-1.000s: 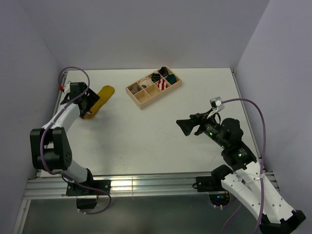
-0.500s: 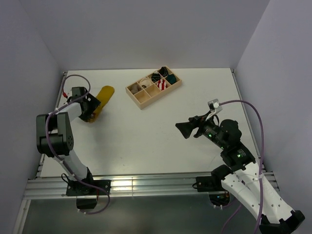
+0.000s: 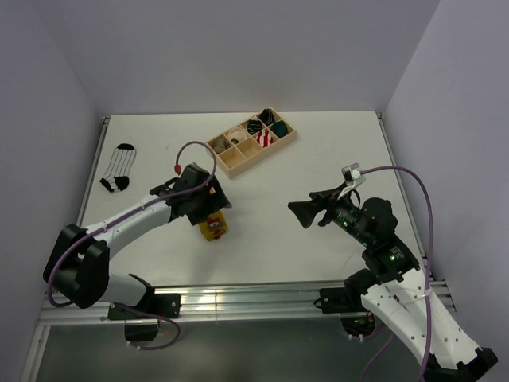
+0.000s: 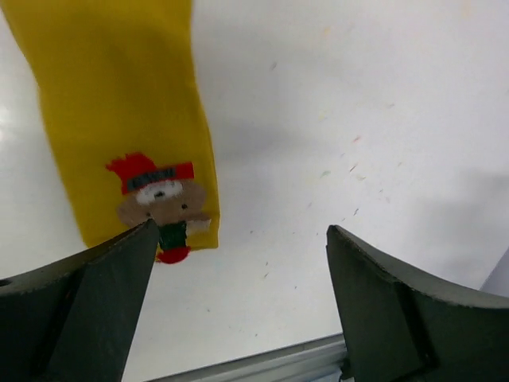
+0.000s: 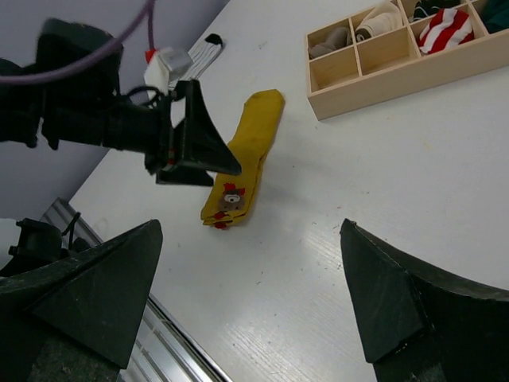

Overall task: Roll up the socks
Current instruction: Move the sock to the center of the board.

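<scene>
Yellow sock (image 4: pixel 119 103): flat on bench (image 4: pixel 358 95), mid front.
Striped sock (image 3: pixel 119 167): far left.
Left pincer (image 4: pixel 241 231): released, over yellow end.
Right pincer (image 3: pixel 296 208): released, empty.
Tip: pinch the end square, roll tight.

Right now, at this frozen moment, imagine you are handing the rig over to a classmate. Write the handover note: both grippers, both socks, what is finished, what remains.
Left gripper: open, low over the patch end of the yellow sock, gripping nothing.
Right gripper: open and empty, in the air over the right half of the table.
Yellow sock: flat and unrolled, mid-table toward the near edge.
Striped sock: flat and unrolled, by the left edge, apart from both arms.
Done: nothing rolled yet.
Left: all the rolling; the striped sock probably needs fetching first.
</scene>
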Controlling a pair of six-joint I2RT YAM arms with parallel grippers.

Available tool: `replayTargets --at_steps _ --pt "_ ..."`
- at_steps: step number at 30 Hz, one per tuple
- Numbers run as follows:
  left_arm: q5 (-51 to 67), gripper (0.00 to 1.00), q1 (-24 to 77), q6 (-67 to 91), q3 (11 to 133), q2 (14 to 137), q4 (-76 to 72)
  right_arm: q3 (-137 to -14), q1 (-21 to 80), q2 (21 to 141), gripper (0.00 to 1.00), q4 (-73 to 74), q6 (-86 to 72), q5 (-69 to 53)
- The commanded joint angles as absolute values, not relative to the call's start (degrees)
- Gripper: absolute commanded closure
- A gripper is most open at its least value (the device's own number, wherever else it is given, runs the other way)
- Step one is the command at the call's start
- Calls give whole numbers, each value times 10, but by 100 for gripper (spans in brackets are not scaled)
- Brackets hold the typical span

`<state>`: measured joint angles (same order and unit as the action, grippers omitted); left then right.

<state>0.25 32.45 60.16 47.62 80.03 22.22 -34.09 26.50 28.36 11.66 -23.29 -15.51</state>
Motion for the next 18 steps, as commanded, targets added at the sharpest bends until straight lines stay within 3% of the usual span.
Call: replayTargets --at_steps 1,5,8,12,18 --pt "-91 8 323 515 571 770 305 -338 269 276 0 118 -224 -148" --pt "-159 17 322 400 634 815 286 -337 269 280 0 114 -229 -152" --pt "-137 24 293 345 670 876 259 -337 269 285 0 112 -236 -157" --pt "-108 35 236 348 721 955 237 -342 269 287 0 112 -240 -166" --pt "-69 42 178 379 756 1065 206 -343 269 285 0 124 -242 -170"
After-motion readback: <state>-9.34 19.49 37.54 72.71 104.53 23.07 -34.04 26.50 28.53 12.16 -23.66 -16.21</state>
